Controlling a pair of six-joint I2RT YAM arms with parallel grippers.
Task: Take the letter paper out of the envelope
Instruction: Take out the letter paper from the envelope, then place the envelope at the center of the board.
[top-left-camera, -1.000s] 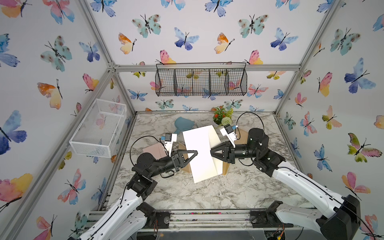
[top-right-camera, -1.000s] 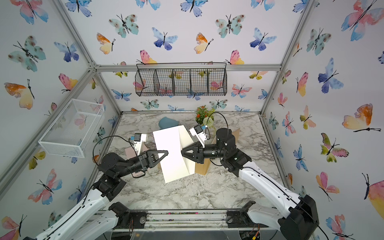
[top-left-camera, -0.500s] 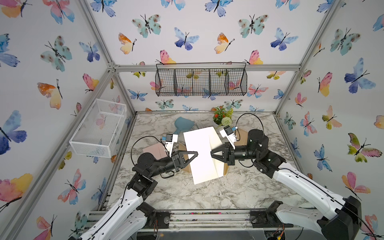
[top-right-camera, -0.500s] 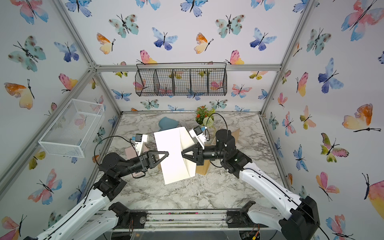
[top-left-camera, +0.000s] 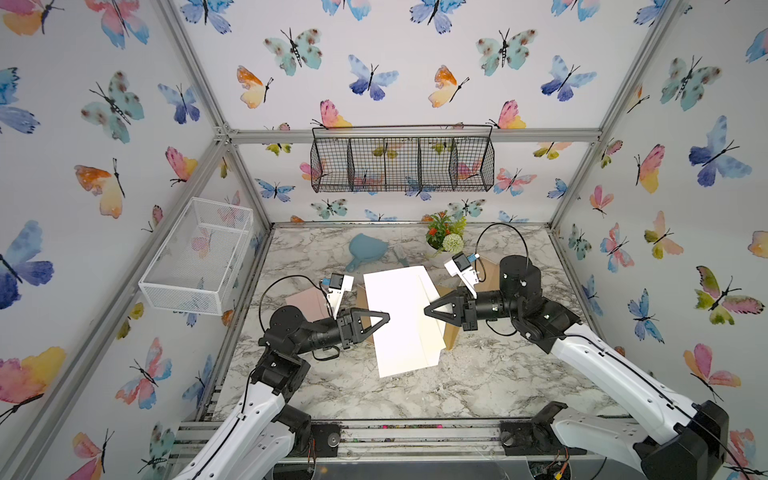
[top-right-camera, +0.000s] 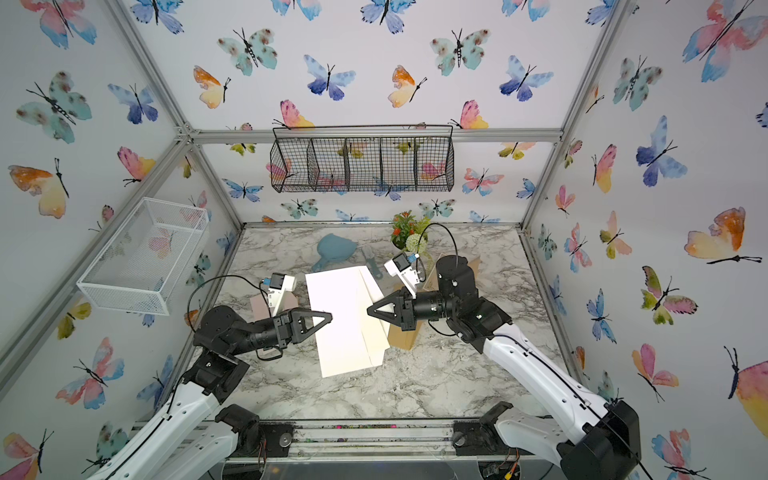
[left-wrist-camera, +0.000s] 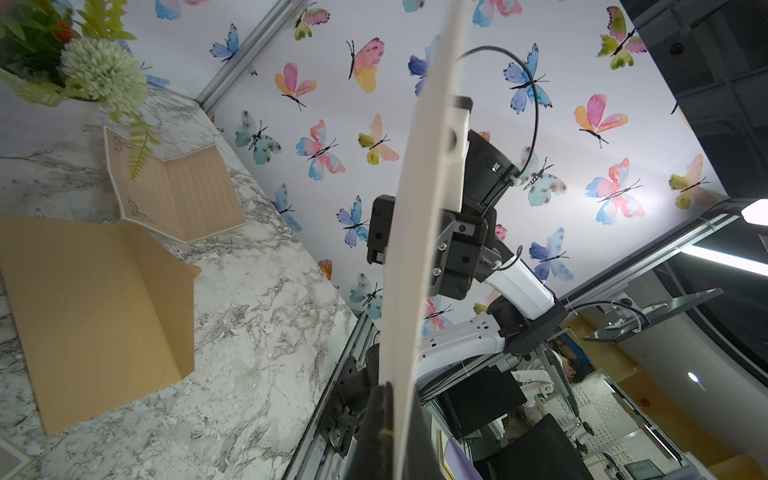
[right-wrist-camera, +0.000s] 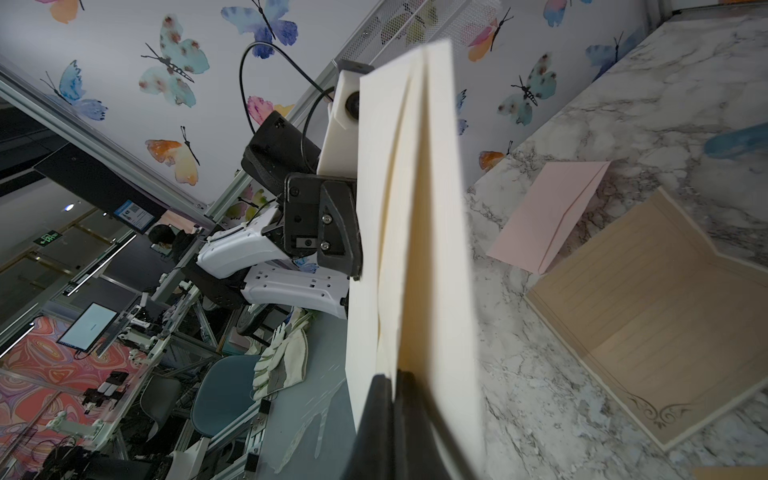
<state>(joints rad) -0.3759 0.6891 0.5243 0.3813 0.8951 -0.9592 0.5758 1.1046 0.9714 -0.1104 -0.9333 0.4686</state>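
From above, in both top views: a cream envelope (top-left-camera: 399, 328) held up off the marble surface (top-left-camera: 478, 386), stretched between two arms. Pinched at one long edge by the left gripper (top-left-camera: 387, 318), jaws pressed together on it. Pinched at the opposite edge by the right gripper (top-left-camera: 425, 311), jaws likewise closed on a cream layer near the flap fold. Brighter white toward the left arm, creamier toward the right. Lying flat beneath: a brown envelope (top-left-camera: 451, 336) and a pink envelope (top-left-camera: 307, 301) (neither in any grip).

Through the left wrist: the cream envelope (left-wrist-camera: 415, 199) edge-on, thin and nearly straight; beyond it, a lined tan sheet (left-wrist-camera: 178, 195) resting on the surface.

Through the right wrist: several cream layers (right-wrist-camera: 415, 228) fanned apart above the closed jaws. Cannot tell which layer is the letter paper.

Judged so far: roughly midway. Raised and gripped from both sides; no sheet seen clear of the envelope. Left to do: draw the paper fully out.
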